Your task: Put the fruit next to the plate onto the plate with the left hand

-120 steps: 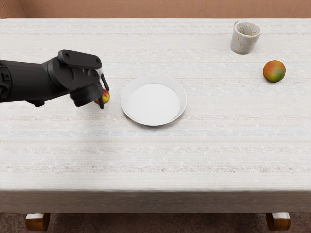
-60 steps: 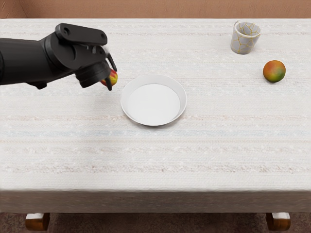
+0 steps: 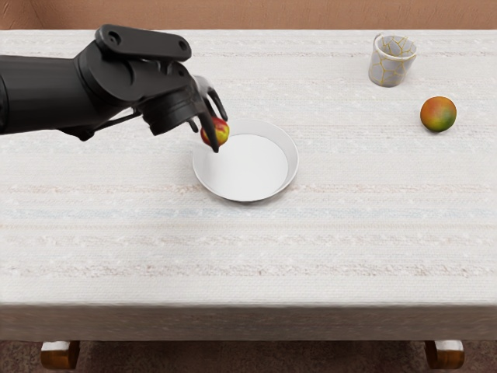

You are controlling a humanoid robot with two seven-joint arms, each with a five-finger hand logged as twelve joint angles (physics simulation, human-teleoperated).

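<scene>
Left arm (image 3: 46,93) enters from the left edge, upper left of frame, and is cut off there (shoulder out of shot). All dark, so the joints are hard to separate. Left hand (image 3: 159,97) sits left of centre in the upper half, fingers curled down around a small fruit (image 3: 218,131), red-yellow, gripped at the fingertips. The fingers cover the fruit's left side and only part of it shows. It sits over the upper-left rim of the plate (image 3: 260,167). Cannot tell whether it touches the rim or hangs just above it (no clear shadow gap).

The plate is white, round and shallow, just left of frame centre on the table (image 3: 248,256). Its well shows plain white; only its upper-left edge is overlapped by fruit and fingers.

Upper right: a mug (image 3: 391,59), pale with a yellowish crackle pattern, upright, mouth tipped toward the camera. Inner wall shows, bottom hard to make out, handle partly visible at the upper left.

Further right and a bit lower: a second fruit (image 3: 438,113), orange-green, alone on the table, well apart from the plate and near the mug.

Bottom edge: two wooden feet (cut off by the frame), one at lower left (image 3: 59,354) and one at lower right (image 3: 444,353). A brown strip (image 3: 248,12) runs along the top behind the table, too plain to identify.
</scene>
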